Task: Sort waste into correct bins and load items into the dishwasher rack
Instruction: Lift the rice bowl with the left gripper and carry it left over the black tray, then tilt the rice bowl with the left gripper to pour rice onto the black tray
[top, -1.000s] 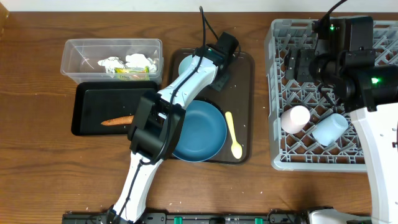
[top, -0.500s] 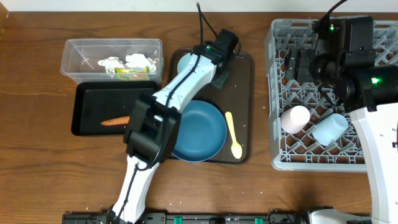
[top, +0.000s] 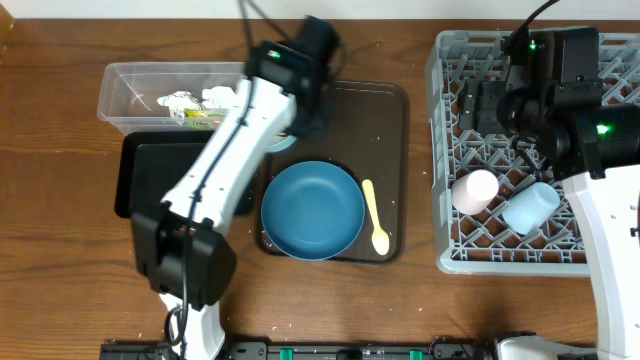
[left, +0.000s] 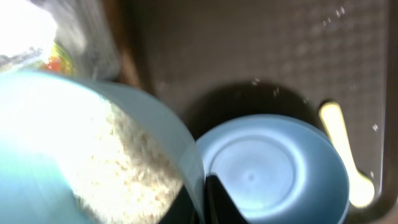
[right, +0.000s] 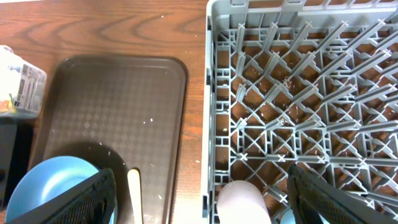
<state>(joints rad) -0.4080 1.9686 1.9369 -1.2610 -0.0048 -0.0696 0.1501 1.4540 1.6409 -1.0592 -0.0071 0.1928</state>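
Observation:
My left gripper is shut on the rim of the pale blue-white bowl, held tilted above the tray's back left corner, with white rice inside. The blue plate and cream-yellow spoon lie on the tray. The clear tub holds tissue and the wrapper. The black tub lies in front of it; my arm hides the carrot stick. My right gripper is open over the grey rack, which holds the pink cup and light blue cup.
The dark-brown serving tray lies between the tubs and the rack, with loose rice grains scattered on it. My left arm stretches diagonally over the black tub and the tray's left edge. Bare wooden table shows around everything.
My left gripper has lifted the bowl off the tray and swung it up and left toward the clear tub. The plate now shows in full. The right arm has not moved.

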